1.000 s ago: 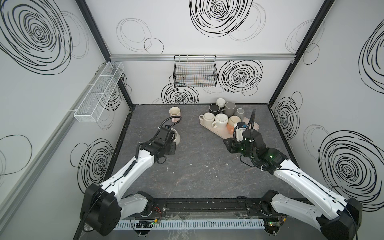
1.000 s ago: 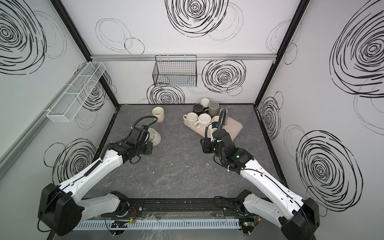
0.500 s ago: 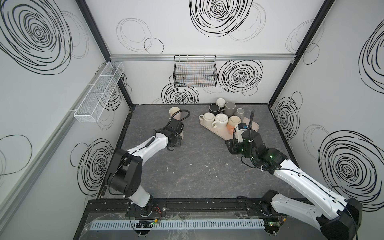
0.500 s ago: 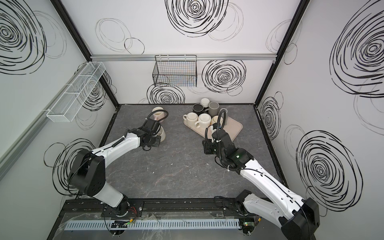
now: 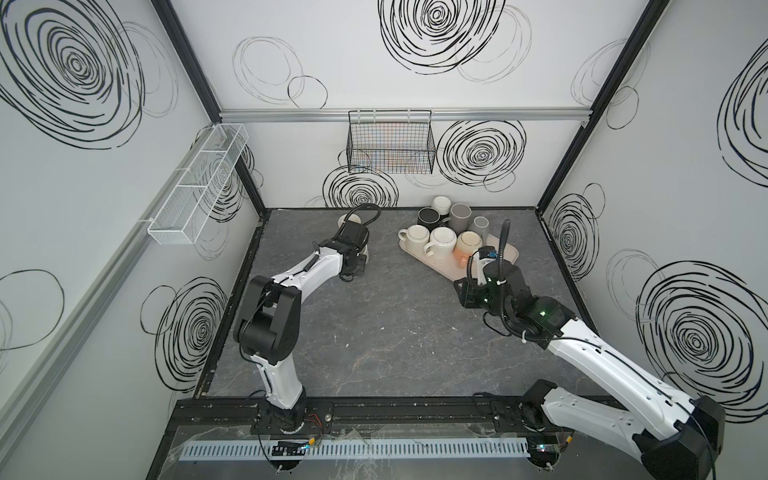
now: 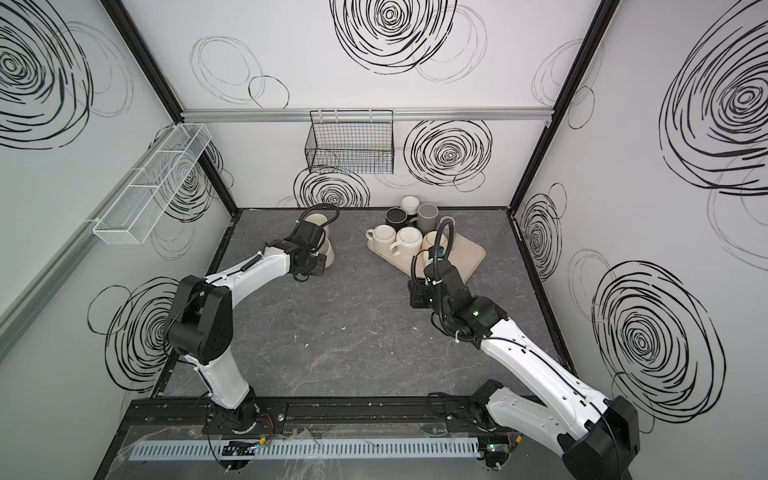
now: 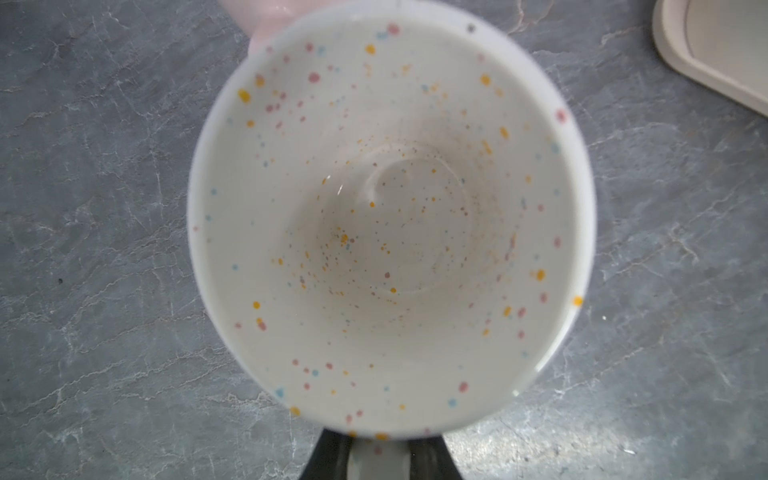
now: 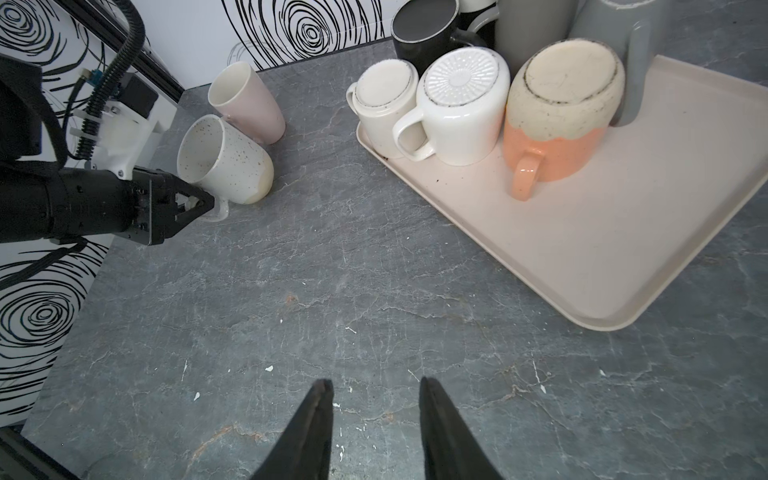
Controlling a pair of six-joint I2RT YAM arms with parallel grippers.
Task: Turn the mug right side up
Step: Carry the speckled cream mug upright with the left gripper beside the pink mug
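Though top views hide it, left gripper [image 8: 203, 205] pinches mug [image 8: 232, 166] handle.

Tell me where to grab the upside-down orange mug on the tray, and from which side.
I would grip the handle of the orange mug: it juts over the bare tray toward the right gripper, whose jaws stand open. Come in low from that side. The mug stands upside down, with the white mug close beside it and the grey mug behind, so its body is crowded.
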